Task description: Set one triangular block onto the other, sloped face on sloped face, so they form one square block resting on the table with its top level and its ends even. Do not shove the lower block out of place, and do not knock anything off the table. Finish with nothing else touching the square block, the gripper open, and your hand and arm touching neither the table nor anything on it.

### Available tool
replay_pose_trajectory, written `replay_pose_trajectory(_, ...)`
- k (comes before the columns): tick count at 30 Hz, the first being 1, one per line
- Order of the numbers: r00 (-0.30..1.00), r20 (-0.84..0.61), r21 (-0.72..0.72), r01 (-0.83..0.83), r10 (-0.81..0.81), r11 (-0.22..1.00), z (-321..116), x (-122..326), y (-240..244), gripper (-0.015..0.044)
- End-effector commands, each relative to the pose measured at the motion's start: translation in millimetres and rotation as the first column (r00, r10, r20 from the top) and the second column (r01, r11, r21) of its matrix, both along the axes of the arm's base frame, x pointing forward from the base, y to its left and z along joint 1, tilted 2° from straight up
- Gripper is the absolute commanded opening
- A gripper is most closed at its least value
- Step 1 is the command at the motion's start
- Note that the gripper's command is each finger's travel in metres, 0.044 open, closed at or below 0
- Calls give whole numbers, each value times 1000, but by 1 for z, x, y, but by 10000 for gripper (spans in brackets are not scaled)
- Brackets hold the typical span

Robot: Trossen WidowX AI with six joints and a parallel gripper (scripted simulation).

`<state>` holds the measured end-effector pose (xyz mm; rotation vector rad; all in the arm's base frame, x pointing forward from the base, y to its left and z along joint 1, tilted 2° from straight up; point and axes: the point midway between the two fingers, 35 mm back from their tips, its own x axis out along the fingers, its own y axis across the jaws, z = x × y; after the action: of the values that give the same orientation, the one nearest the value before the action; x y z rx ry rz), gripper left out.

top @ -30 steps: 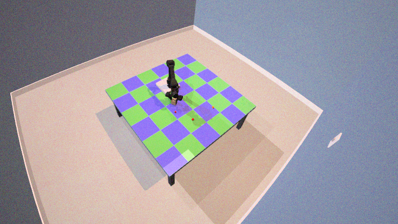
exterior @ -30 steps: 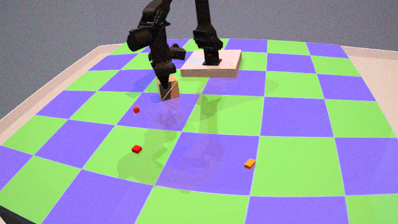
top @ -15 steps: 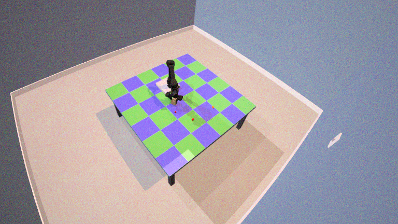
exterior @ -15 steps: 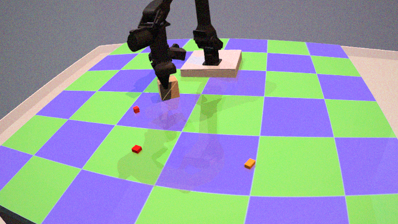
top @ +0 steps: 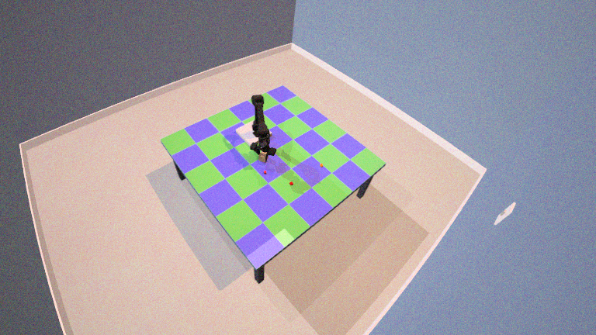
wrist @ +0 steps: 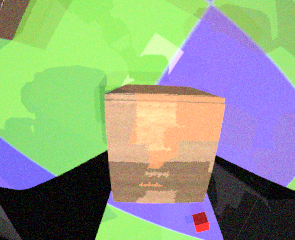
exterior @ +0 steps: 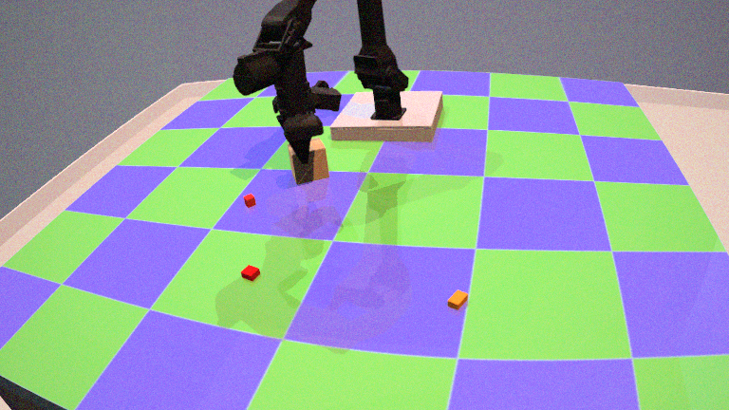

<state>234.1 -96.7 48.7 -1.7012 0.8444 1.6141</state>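
The upper triangular block fills the middle of the wrist view, its flat face up. The lower triangular block is mostly hidden under it; its far side shows past a thin line near the upper block's edge. Together they look like one nearly square block in the exterior view. Whether the sloped faces fully touch is hidden. My gripper is shut on the upper block, with one finger at each end.
A small red cube lies near the blocks. A red piece and an orange piece lie farther out on the checkered table. The arm's pale base slab stands behind.
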Motion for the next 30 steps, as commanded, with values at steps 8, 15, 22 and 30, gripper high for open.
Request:
replay_pose_trajectory(8,1000,0,1,1,-1,1000,0,0,0,0)
replay_pose_trajectory(15,1000,0,0,1,-1,1000,-1,0,0,79)
replay_pose_trajectory(22,1000,0,0,1,-1,1000,-1,0,0,263)
replay_pose_trajectory(30,1000,0,0,1,-1,1000,-1,0,0,440)
